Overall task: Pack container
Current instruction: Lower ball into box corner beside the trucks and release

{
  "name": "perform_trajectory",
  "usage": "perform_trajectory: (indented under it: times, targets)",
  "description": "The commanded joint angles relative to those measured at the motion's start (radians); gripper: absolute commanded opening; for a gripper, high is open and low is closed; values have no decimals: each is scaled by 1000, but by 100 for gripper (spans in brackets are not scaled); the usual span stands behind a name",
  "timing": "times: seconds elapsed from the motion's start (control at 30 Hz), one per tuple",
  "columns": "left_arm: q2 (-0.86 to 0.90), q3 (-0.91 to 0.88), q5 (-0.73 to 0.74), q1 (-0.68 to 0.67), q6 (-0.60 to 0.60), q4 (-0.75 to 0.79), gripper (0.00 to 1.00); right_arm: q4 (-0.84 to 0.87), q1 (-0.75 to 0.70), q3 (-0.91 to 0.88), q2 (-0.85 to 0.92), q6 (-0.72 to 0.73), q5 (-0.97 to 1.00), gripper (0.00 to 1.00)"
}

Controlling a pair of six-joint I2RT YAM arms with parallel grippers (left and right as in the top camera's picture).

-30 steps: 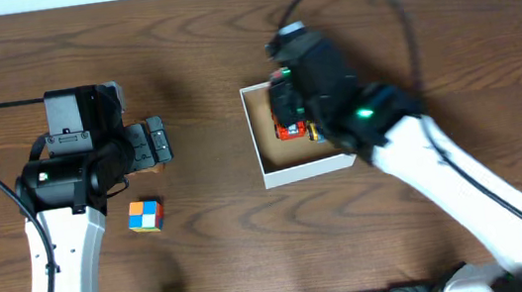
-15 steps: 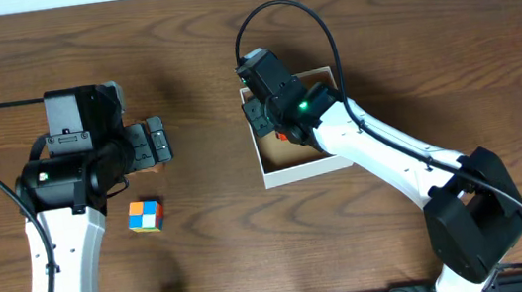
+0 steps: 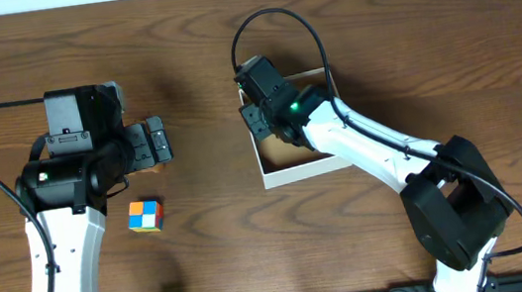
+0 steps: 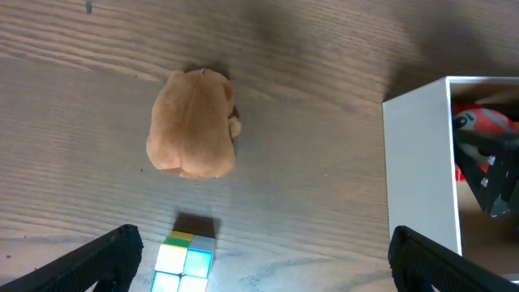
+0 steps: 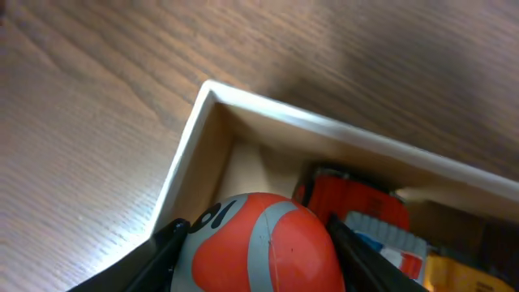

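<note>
The container (image 3: 296, 172) is a shallow white box with a brown inside, right of the table's middle; it also shows in the left wrist view (image 4: 415, 170) and the right wrist view (image 5: 188, 154). My right gripper (image 3: 267, 115) is inside its left part, half open around an orange and grey toy ball (image 5: 263, 247). A red toy (image 5: 357, 199) lies in the box beside it. My left gripper (image 4: 259, 259) is open and empty above the table at the left, near a tan plush toy (image 4: 193, 134) and a colour cube (image 3: 146, 216), also seen in the left wrist view (image 4: 185, 261).
Bare brown wooden table (image 3: 190, 55) lies around the box. The right arm (image 3: 381, 151) stretches from the front right across the box. The left arm (image 3: 59, 250) stands along the left side.
My right gripper has moved left and down into the left part of the box with the ball. The left arm, plush toy and cube have not moved.
</note>
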Motion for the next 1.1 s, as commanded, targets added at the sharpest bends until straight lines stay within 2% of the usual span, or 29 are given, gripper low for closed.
perform_trajectory:
  times: [0.0, 0.13, 0.2, 0.3, 0.5, 0.6, 0.83, 0.9, 0.93, 1.0, 1.07]
  targets:
    - [0, 18, 10, 0, -1, -3, 98, 14, 7, 6, 10, -3, -1, 56]
    - [0, 18, 10, 0, -1, -3, 98, 26, 7, 7, 10, -3, 0, 58]
    - [0, 18, 10, 0, -1, -3, 98, 29, 7, 7, 10, -3, 0, 64]
    - [0, 18, 10, 0, -1, -3, 98, 32, 7, 8, 10, -14, -1, 66]
    - [0, 18, 10, 0, -1, -3, 98, 36, 7, 8, 10, -22, 0, 69]
    - [0, 18, 10, 0, -1, -3, 98, 47, 6, 8, 10, -30, 3, 74]
    - [0, 18, 10, 0, -2, -3, 98, 41, -6, 54, -10, -45, 3, 76]
    - [0, 18, 10, 0, -2, -4, 98, 28, -7, 73, -20, -47, 3, 73]
    - [0, 18, 10, 0, -1, -4, 98, 16, -7, 84, -26, -47, 3, 68]
    - [0, 18, 10, 0, -2, -4, 98, -10, -7, 99, -33, -47, 3, 56]
    - [0, 18, 10, 0, -2, -4, 98, -32, -5, 106, -35, -47, 2, 39]
